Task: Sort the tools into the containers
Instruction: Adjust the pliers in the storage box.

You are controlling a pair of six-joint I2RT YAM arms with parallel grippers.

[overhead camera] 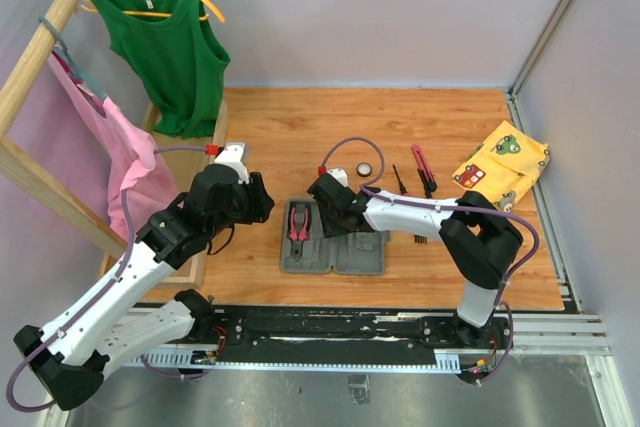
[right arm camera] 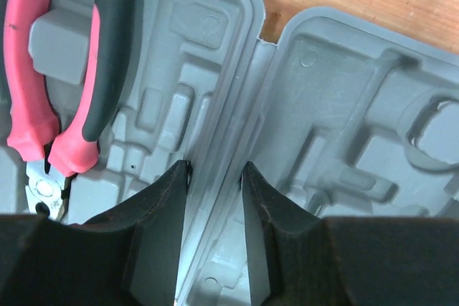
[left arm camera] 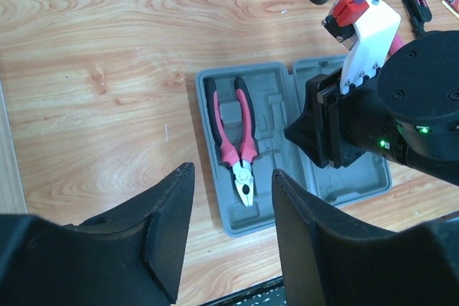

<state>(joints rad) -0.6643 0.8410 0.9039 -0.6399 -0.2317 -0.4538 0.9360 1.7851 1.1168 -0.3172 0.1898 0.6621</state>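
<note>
While both arms lean out over the wooden table (overhead camera: 270, 127), the grey tool case (overhead camera: 362, 257) lies open and flat near their bases, its two halves side by side. One pair of pliers (left arm camera: 239, 141) with pink and black handles sits in a slot in the left half. Its handles point away from the arms and its metal nose points back toward them.

The right gripper (right arm camera: 215, 227) is at the middle of the case. Its two fingers (right arm camera: 161, 234) are a little way apart, and the hinge line of the case shows in the gap between them. It is pinching the hinge.

The left gripper (left arm camera: 231, 238) hovers off to the left of the case, about level with its far edge. Its fingers (left arm camera: 168, 238) are spread wide and nothing is in them.

More tools lie on the wood past the case. A round black and white disc (overhead camera: 366, 168) is just beyond the right arm's wrist. A slim dark screwdriver (overhead camera: 399, 179) and a pink cutter (overhead camera: 421, 167) lie a bit further right, close to each other. A yellow patterned cloth (overhead camera: 502, 162) sits near the right edge. On the left, a green top (overhead camera: 175, 47) and a pink cloth (overhead camera: 130, 162) hang from a wooden rail.
</note>
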